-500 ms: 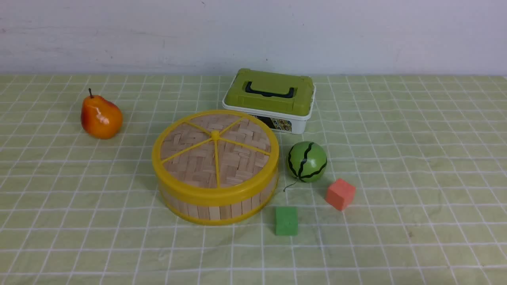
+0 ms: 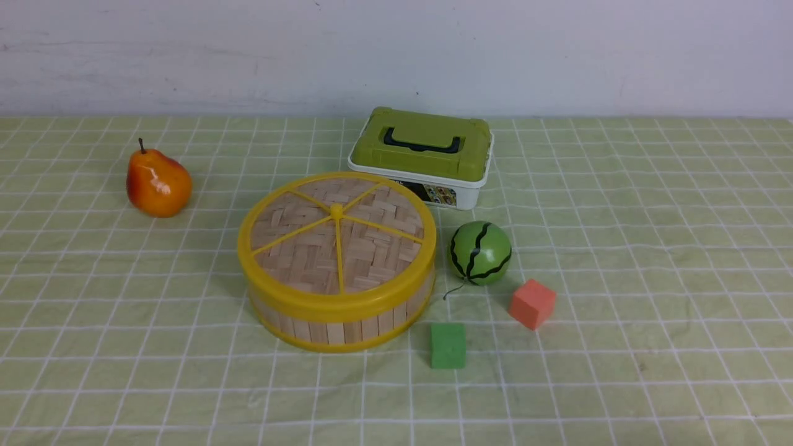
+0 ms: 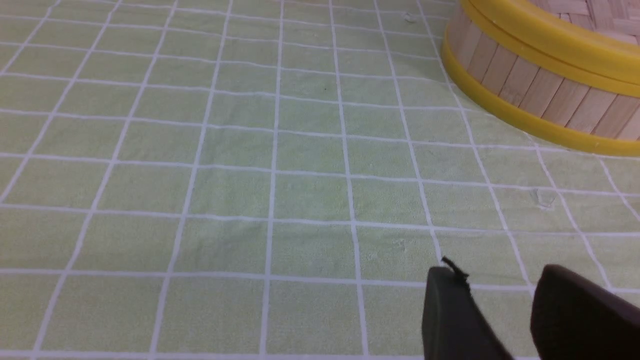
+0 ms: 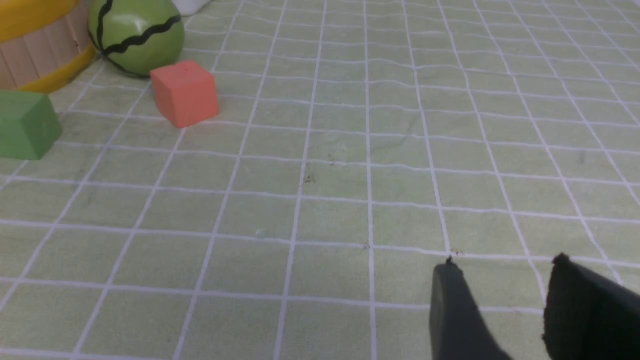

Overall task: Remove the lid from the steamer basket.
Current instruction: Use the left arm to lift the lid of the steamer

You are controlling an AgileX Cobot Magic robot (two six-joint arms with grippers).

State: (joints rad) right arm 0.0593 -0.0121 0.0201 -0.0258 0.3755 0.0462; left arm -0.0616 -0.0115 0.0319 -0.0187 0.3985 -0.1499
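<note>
Desk [image 2: 619, 384] dressed in pale green check, white wall [image 2: 186, 56] behind. Steamer basket [image 2: 337, 327] stands near mid-desk, lid [image 2: 322, 248] seated flat on its top rim, closed. Box [image 2: 421, 148] with green lid sits just behind the basket, toward its right. Watermelon ball [image 2: 480, 253] lies just beside the basket's right wall. Red cube [image 2: 531, 303] sits right of the basket, beyond the ball. Green cube [image 2: 448, 345] lies near the basket's front right. Pear [image 2: 158, 183] stands well apart on the basket's left. Left pincer [image 3: 500, 280]: fingers spread, nothing between them, over bare desk, apart from the basket. Right pincer [image 4: 505, 272]: fingers spread, empty, well apart from the basket.
</note>
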